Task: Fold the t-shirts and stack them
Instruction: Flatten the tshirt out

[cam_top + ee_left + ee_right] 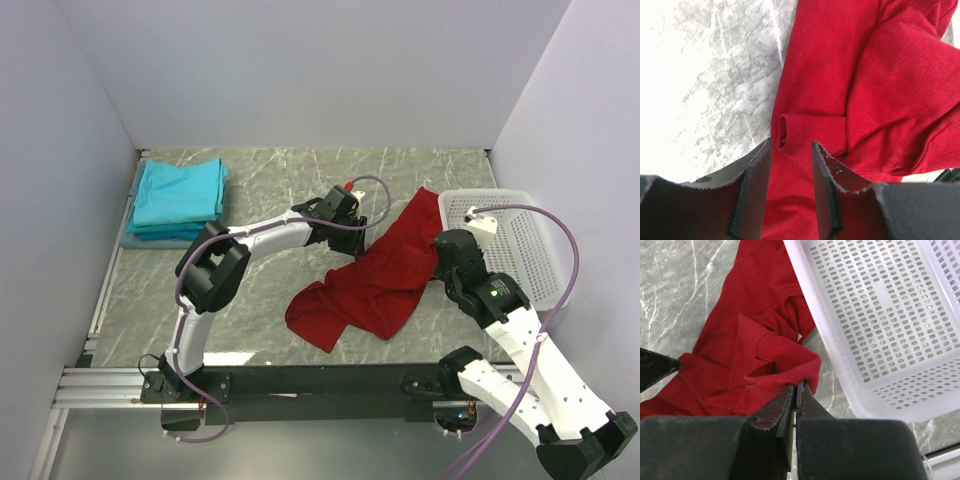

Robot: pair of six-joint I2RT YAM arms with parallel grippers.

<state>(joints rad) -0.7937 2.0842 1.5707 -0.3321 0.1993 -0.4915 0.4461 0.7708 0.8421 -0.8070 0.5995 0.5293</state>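
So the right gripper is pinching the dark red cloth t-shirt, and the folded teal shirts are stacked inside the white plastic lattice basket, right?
Not quite. The right gripper does pinch the dark red cloth t-shirt, but the folded teal shirts are stacked at the table's far left, not inside the white plastic lattice basket, as the top external view shows.

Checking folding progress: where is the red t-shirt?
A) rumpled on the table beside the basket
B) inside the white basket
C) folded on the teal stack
A: the red t-shirt lies unfolded on the table next to the basket, its hem pinched in the right gripper.
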